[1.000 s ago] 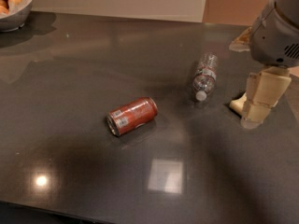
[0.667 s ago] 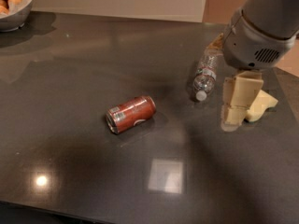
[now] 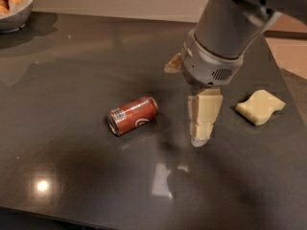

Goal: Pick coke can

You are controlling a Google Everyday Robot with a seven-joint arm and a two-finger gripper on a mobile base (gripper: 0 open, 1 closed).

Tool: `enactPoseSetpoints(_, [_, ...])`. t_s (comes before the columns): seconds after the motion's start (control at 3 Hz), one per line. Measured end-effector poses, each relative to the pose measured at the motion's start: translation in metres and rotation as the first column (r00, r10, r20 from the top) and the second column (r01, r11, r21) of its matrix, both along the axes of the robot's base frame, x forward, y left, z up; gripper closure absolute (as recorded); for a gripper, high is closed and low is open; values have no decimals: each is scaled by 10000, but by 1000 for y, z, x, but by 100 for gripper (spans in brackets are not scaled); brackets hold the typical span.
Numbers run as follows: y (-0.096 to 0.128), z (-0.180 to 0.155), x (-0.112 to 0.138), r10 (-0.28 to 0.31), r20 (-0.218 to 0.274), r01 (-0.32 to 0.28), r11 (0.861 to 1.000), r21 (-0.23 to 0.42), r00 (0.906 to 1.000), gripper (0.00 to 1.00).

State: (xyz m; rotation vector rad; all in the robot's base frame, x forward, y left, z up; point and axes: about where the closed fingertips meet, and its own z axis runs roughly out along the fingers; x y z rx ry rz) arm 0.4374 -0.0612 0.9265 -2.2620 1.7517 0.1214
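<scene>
The coke can is red with silver ends and a white logo. It lies on its side on the dark table, left of centre, with its top facing the lower left. My gripper hangs down from the grey arm just to the right of the can. It is about a can's length away, well above the tabletop, and does not touch the can. It holds nothing that I can see.
A cream sponge-like block lies on the table right of the gripper. The gripper's other tan finger peeks out from behind the arm. A bowl of round pale food stands at the far left corner. The table's front edge runs along the bottom.
The arm has swung left from the table's right side toward the can. It now covers the clear plastic bottle seen earlier. The can has rolled slightly.
</scene>
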Motion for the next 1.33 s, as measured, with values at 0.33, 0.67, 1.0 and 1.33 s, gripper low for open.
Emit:
enactPoseSetpoints(0.33, [31, -17, 7, 809, -129, -808, 9967, 91, 9966, 0])
enactPoseSetpoints(0.67, [55, -34, 15, 1505, -158, -1505, 9886, -5, 9885, 0])
enactPoseSetpoints(1.0, [74, -51, 19, 2166, -242, -2174, 9753, -385, 9760, 0])
enactPoseSetpoints(1.33, [87, -69, 23, 2636, -429, -2663, 9605, -809, 9637, 0])
